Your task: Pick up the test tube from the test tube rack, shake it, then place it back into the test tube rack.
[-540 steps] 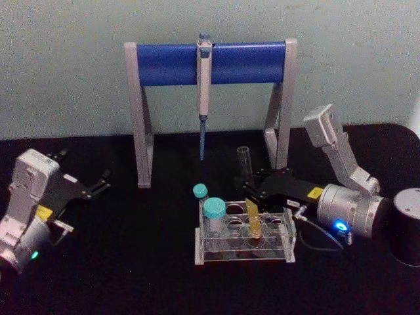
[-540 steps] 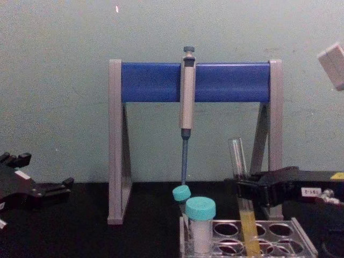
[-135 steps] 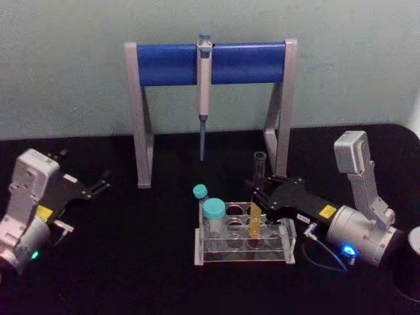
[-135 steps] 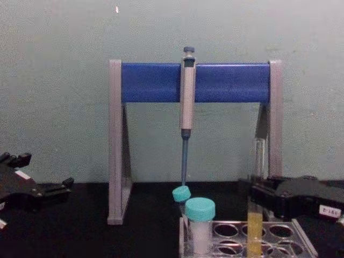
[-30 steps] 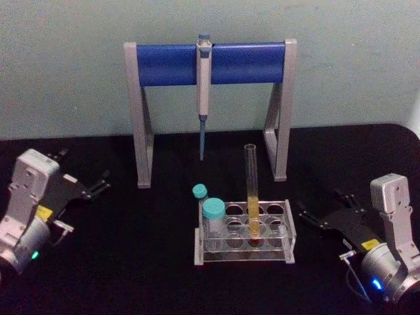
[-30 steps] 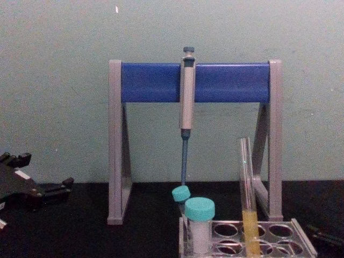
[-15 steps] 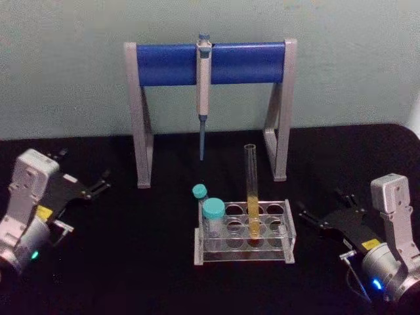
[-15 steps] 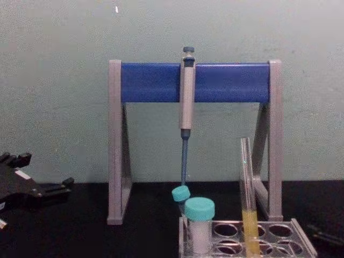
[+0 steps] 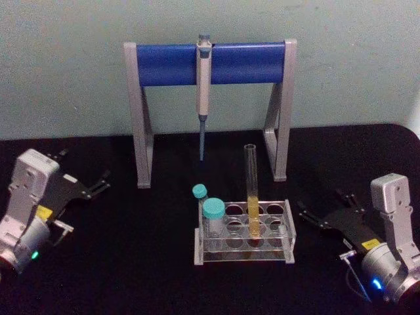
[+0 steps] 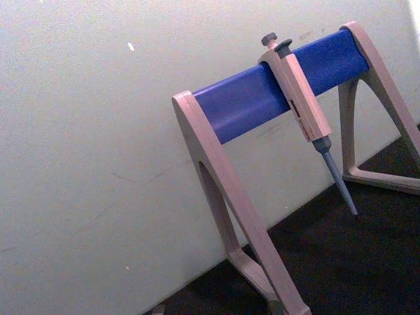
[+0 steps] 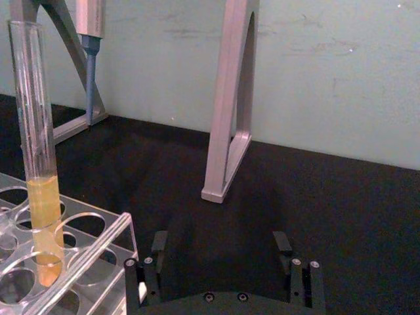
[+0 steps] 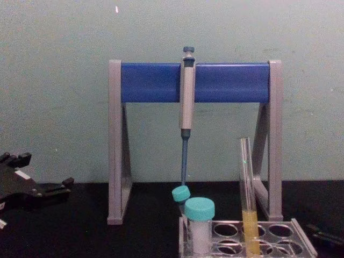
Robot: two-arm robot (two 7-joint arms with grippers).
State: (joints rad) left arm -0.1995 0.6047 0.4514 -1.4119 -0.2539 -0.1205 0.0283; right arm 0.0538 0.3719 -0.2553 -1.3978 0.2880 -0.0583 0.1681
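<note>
1. Since the earliest frames the right gripper (image 9: 319, 218) has let go of the tube (image 9: 251, 190) and drawn back to the right of the rack (image 9: 243, 246); over the last second nothing has shifted
2. Tube location: upright in a back-row hole of the rack, yellow liquid in its lower part, open mouth uppermost. Two teal-capped tubes (image 9: 213, 213) stand at the rack's left end
3. Right gripper: fingers apart, empty, low over the table, just beside the rack's right end
4. Left gripper (image 9: 92, 186): parked at far left, fingers apart, empty
5. Behind the rack, a pipette (image 9: 203, 79) hangs on its stand (image 9: 141, 118)
6. Handling: thin glass, light, rigid, smooth, likely slippery and fragile. Grip the bare upper section above the liquid with moderate force; keep it vertical, since it is uncapped
7. Status, as judged: tube seated again in the rack, task appears complete
</note>
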